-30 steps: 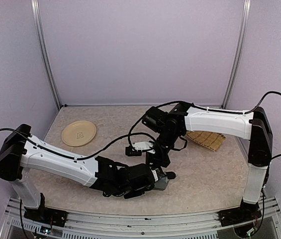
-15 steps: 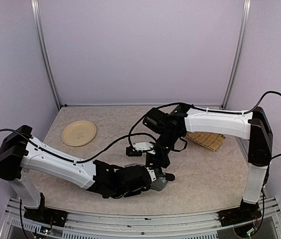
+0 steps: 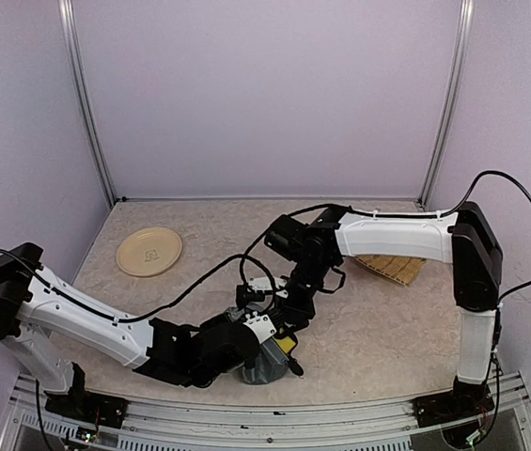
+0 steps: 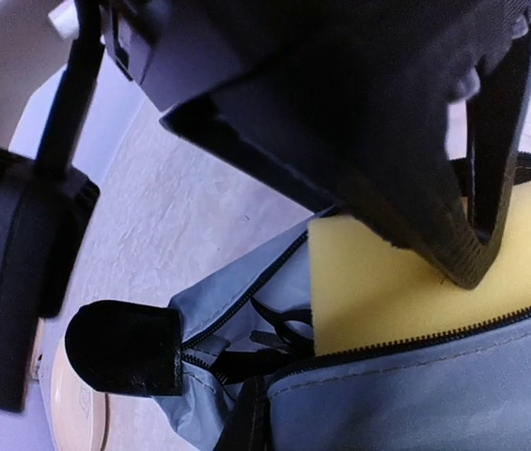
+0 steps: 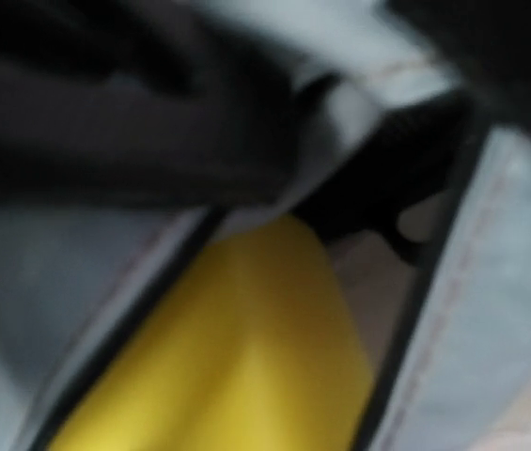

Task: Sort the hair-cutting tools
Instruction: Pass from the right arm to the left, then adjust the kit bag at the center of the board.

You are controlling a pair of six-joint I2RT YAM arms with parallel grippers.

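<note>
1. I'm pinching the rim of the grey zip pouch (image 3: 265, 366) with my left gripper (image 3: 261, 342). The jaws are closed together on the fabric near the end of the zip, and I'm holding it this way so the mouth is gaping toward my other arm.
2. My right gripper (image 3: 287, 327) is reaching down into that open mouth. In the left wrist view, one of its fingers (image 4: 491, 188) is crossing the yellow pad (image 4: 406, 282) inside the pouch. Whether those jaws are apart or together I cannot tell, because my right wrist view is giving me only blurred yellow between grey walls.
3. As for the hair-cutting tools, I'm not making out a single one with certainty. Dark looped shapes (image 4: 270, 334) are sitting just inside the zip beside the yellow pad; they could be a tool or a strap. I'm judging that the pouch is where the tools are going, which would explain one arm holding it while the other reaches in.
4. The round beige plate (image 3: 149, 252) is sitting well apart at the far left. A woven tan mat (image 3: 392, 268) is lying under my right forearm.
5. Everything is resting on a speckled beige table (image 3: 387, 338). Pale lilac walls (image 3: 265, 94) are closing in the back and sides, with metal posts (image 3: 85, 103) standing in the rear corners.
</note>
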